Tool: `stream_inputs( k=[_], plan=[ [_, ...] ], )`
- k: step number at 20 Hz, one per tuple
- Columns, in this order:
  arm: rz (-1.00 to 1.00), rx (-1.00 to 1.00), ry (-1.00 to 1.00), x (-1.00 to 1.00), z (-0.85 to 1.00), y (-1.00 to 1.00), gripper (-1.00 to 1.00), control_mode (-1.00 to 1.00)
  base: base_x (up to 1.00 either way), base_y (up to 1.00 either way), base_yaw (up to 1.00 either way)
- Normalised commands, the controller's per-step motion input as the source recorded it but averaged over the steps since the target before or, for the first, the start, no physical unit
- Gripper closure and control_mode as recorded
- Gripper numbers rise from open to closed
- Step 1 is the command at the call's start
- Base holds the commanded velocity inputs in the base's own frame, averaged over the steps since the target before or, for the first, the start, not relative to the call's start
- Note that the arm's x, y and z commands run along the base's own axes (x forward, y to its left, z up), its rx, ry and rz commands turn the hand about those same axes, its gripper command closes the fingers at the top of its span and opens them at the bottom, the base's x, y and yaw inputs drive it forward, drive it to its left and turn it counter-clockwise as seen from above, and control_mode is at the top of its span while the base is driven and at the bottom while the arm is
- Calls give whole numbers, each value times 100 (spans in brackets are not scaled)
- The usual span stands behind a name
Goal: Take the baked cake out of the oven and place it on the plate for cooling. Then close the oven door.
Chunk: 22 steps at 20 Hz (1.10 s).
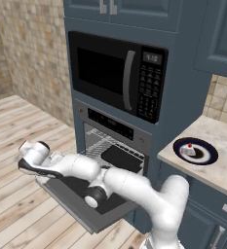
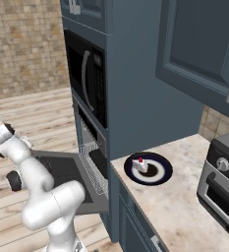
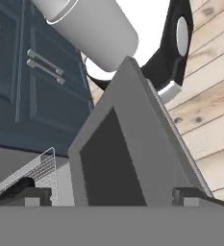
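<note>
Gripper (image 3: 108,194): 2 fingers spread wide, nothing held, at the outer edge of the lowered oven door (image 1: 81,206). Oven (image 1: 116,146): open, black tray (image 1: 122,158) on rack. Cake (image 1: 188,150): on plate (image 1: 208,156), counter (image 1: 217,168) beyond.

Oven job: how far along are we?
Done: the cake sits on the plate on the counter. In hand: the open gripper is at the outer edge of the lowered oven door, fingers clear of it. Left: swing the door shut.
</note>
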Motion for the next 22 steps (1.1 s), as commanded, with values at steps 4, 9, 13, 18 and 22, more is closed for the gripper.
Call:
stream_inputs(
  k=[4, 9, 13, 18, 22],
  plan=[
    [62, -9, 26, -100, -14, 13, -100, -100, 0, 0, 0],
    [58, -17, 32, -97, -12, 13, -100, -100, 0, 0, 0],
    [45, -35, 31, -89, -58, 15, -100, -100, 0, 0, 0],
    [39, -47, 29, -84, -96, -3, -100, -100, 0, 0, 0],
    [24, -57, 42, -7, -91, -6, -100, -100, 0, 0, 0]
  ],
)
